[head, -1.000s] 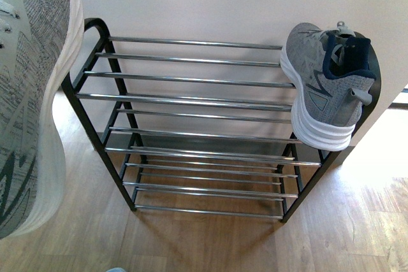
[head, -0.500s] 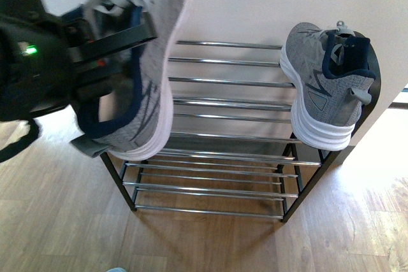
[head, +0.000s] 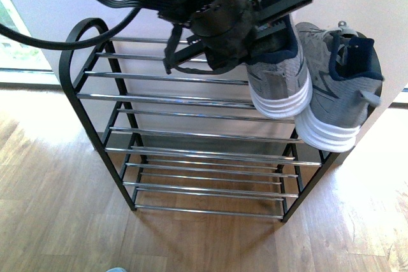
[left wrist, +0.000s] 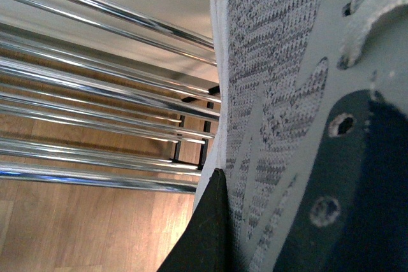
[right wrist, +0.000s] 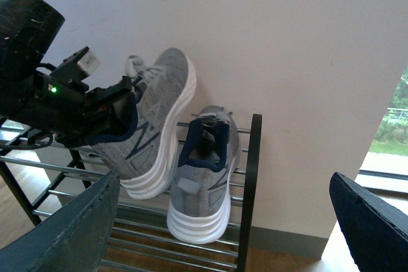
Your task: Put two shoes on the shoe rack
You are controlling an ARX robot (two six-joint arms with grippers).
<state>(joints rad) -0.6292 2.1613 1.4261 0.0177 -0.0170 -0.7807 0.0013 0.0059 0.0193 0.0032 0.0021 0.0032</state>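
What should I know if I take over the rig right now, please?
Left tool: shut on the second sneaker, holding it over the top tier of the rack, close beside the first sneaker.
Right tool: open, empty.
Done: the first sneaker sits at the right end of the top tier.
Left: set the second sneaker down beside it, release, pull back.

Grey knit sneaker (head: 280,74) in L claw (head: 275,14), over top tier of black-framed chrome-rod rack (head: 185,101); twin sneaker (head: 338,87) just R of claw.

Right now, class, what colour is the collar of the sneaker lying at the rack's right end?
Navy blue collar; clearest in the front view.
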